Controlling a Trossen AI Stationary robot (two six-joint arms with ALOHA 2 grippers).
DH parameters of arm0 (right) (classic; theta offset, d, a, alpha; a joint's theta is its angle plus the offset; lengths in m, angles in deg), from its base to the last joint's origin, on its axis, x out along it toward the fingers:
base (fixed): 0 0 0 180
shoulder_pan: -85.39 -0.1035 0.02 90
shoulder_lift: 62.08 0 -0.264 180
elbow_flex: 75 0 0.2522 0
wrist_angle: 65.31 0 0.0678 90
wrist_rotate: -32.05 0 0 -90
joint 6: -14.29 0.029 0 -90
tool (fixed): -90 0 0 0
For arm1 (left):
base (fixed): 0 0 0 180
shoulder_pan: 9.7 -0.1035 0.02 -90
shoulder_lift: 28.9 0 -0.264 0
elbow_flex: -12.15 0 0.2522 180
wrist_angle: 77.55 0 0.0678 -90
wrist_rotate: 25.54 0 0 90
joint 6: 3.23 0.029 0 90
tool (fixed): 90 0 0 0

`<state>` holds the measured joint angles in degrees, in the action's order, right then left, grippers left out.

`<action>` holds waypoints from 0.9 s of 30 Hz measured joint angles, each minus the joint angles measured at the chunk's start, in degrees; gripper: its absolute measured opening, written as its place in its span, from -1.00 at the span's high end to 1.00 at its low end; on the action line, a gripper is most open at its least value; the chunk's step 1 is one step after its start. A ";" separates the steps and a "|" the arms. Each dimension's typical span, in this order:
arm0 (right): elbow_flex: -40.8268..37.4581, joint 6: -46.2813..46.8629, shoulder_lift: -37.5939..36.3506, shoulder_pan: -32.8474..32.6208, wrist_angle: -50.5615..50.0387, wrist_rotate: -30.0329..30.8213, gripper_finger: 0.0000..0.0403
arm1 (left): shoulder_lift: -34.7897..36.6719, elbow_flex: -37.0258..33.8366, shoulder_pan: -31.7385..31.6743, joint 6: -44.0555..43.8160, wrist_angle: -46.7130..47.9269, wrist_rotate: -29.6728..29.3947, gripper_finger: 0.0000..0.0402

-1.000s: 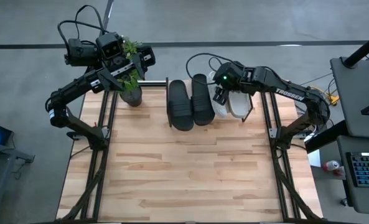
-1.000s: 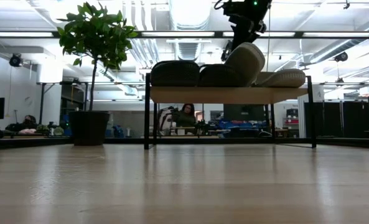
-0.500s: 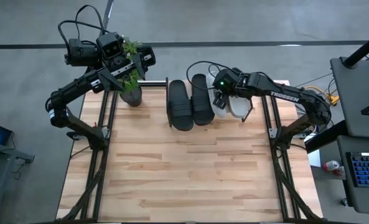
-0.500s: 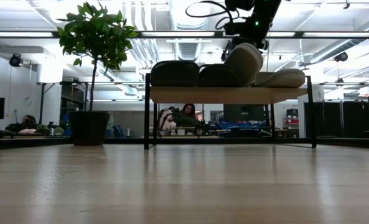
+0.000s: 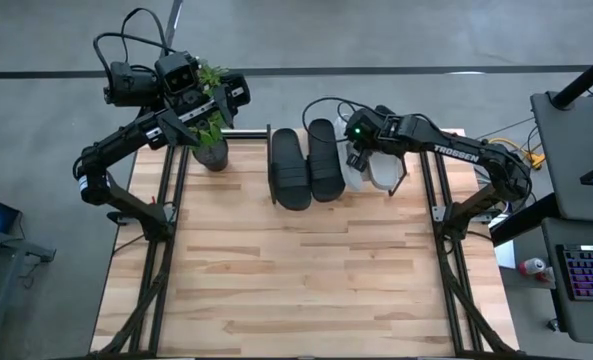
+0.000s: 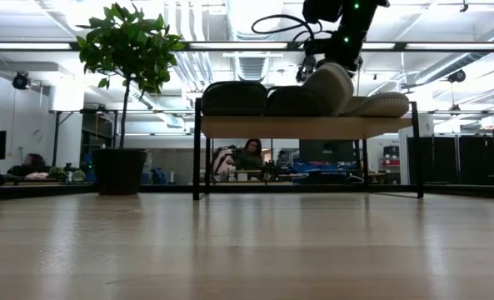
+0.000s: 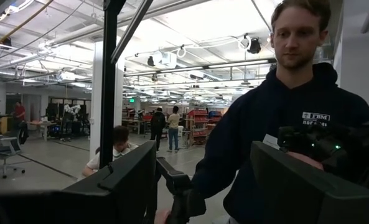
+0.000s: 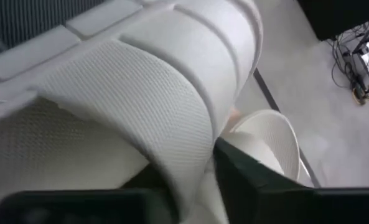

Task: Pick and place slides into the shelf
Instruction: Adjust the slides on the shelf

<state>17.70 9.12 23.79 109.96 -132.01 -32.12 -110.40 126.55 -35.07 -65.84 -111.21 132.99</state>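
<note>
right arm has drawn in a little over the last second: its hand (image 5: pixel 356 157) now sits closer over the pale slide (image 6: pixel 330 83) on the shelf (image 6: pixel 305 127), and in the low view that slide has dropped from a steeper lean to a flatter one, though it is still tilted, propped against the black slide (image 6: pixel 290 100) beside it. left arm unchanged, parked high at the far left corner of the tabletop (image 5: pixel 306 270) by the potted plant (image 5: pixel 211 140).

shelf load, from above: two black slides (image 5: pixel 288 170) side by side, then the two pale ones; the second pale slide (image 6: pixel 384 104) lies flat at the right end.

right hand: the right wrist view shows a finger (image 8: pixel 259 180) tucked under the wide strap (image 8: pixel 153 106), so it is clenched on the tilted slide, not let go.

left hand (image 7: pixel 203 186): fingers spread, grasping nothing; a person stands beyond it.

judgement: last slide is over its slot; it needs settling flat before the hand lets go.
</note>
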 joint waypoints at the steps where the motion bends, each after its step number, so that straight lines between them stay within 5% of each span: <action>1: 0.00 -0.60 0.00 0.02 -0.72 -0.06 0.74 | 0.00 0.00 0.00 0.00 0.00 0.00 -0.23; 4: 0.07 -2.33 -0.18 0.10 -2.73 0.15 0.91 | 0.00 0.00 0.00 0.00 0.00 0.00 -0.23; 27: 0.24 -11.80 -2.40 1.58 -8.29 3.68 0.94 | -0.90 0.00 0.04 -0.04 -0.02 -0.13 -0.23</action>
<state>17.94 -2.68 21.38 111.54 -140.31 -28.44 -111.29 126.55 -35.02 -65.88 -111.23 132.86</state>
